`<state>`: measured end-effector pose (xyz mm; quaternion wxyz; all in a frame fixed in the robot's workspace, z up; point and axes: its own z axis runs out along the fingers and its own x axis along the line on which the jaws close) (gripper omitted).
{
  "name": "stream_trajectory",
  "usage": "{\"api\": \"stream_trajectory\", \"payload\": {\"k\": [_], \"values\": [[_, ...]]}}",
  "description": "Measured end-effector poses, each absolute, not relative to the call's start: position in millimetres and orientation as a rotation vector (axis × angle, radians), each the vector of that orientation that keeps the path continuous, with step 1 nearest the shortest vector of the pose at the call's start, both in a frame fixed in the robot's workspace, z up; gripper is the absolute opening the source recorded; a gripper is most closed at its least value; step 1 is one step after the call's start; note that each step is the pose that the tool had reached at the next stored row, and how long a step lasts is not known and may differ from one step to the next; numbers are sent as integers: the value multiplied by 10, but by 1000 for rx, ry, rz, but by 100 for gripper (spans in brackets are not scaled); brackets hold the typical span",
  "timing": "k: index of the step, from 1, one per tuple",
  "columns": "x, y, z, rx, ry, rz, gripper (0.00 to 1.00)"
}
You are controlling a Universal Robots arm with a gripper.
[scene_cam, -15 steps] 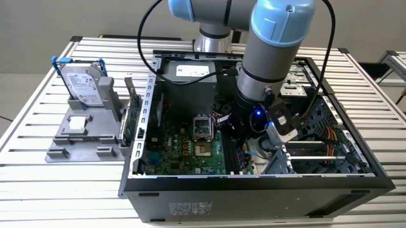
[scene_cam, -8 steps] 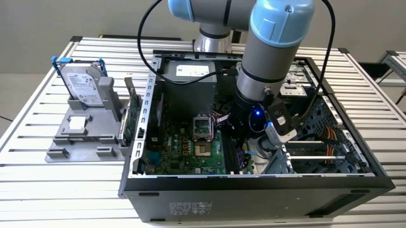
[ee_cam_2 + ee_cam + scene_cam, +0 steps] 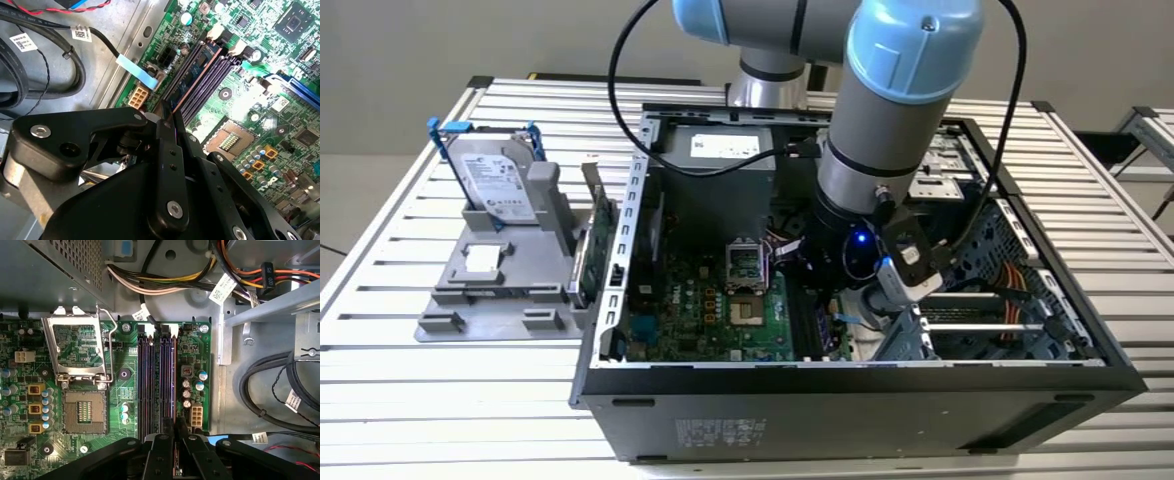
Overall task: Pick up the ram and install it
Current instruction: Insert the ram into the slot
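Observation:
Down inside the open computer case (image 3: 854, 420), my gripper (image 3: 169, 117) hangs over the motherboard (image 3: 707, 310). Its black fingers (image 3: 167, 432) are drawn close together on the ram (image 3: 192, 77), a thin bluish stick with a copper-coloured edge. The ram stands on edge, in line with the dark memory slots (image 3: 145, 385), and reaches toward their white latches (image 3: 235, 47). I cannot tell whether it is fully seated. In the exterior view the arm (image 3: 887, 130) covers the spot.
The processor socket (image 3: 85, 412), its metal frame raised, lies beside the slots. Black cables (image 3: 270, 390) and coloured wire bundles run along the case floor. Outside the case, on the exterior view's left, a grey holder (image 3: 494, 300) carries a silver hard drive (image 3: 494, 175). A green card (image 3: 603, 250) stands by it.

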<state>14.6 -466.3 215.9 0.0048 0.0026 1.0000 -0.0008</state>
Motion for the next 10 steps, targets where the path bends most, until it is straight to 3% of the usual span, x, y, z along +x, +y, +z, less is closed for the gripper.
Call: {"api": "stream_trajectory", "payload": {"k": [10], "values": [[164,-4696,2173,8,3141,-2,0]]}}
